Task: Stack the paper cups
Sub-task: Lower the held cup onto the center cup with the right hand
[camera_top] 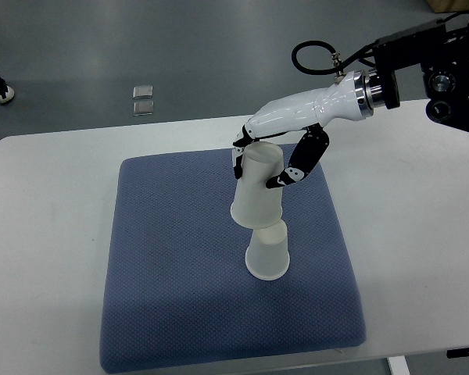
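Two paper cups meet mid-frame on the blue mat (164,297): the right hand (270,162) grasps the upper cup (258,187), inverted and tilted over the lower cup (268,251); next, straighten, press down, let go

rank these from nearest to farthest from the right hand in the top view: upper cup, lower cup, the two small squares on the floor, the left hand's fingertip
1. upper cup, held in the right hand
2. lower cup, on the blue mat directly below the held cup
3. small squares, on the floor beyond the table, to the left
4. left hand's fingertip, at the far left edge
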